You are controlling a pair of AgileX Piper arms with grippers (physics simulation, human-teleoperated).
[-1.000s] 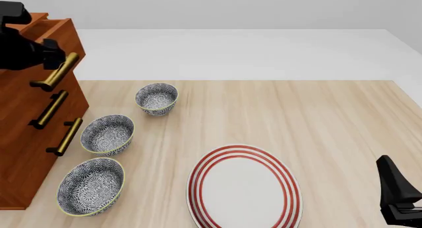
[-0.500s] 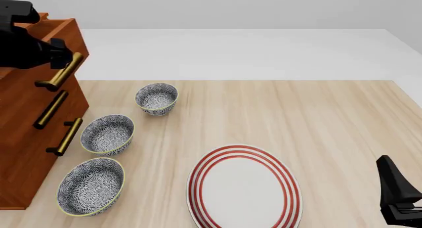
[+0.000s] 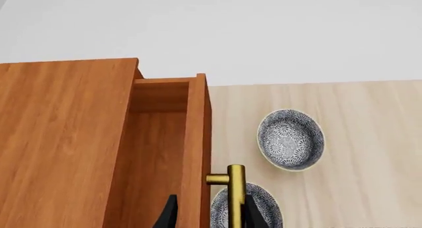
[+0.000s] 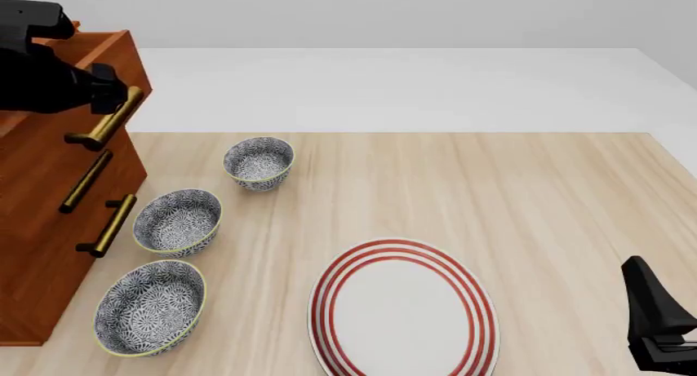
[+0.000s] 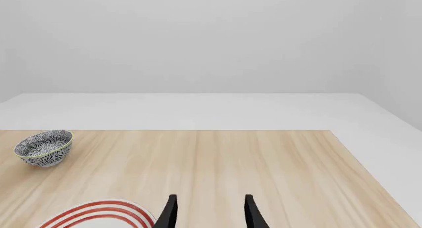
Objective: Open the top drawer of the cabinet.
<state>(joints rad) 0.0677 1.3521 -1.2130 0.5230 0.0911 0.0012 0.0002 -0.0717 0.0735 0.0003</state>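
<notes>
My left gripper (image 4: 107,89) reaches high at the desk's left, clamped around the brass handle (image 3: 236,196) of the top drawer (image 3: 173,154), which juts from the cabinet (image 4: 44,229). Its visible inside looks bare. My right gripper (image 5: 208,213) hangs parted, holding nothing.

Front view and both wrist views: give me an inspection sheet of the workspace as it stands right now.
Surface: light wooden table, on a white floor.
Job's things: reddish-brown wooden cabinet; its top drawer is pulled partly out, inside looks empty.
Clutter: three blue-patterned bowls in a row beside the cabinet; red-ringed white plate near the front edge.
Grippers: left gripper shut on the top drawer's brass bar handle; right gripper open, holding nothing, low over the table near the plate.
Cables: nothing seen.
Surroundings: plain grey backdrop, nothing else seen.
</notes>
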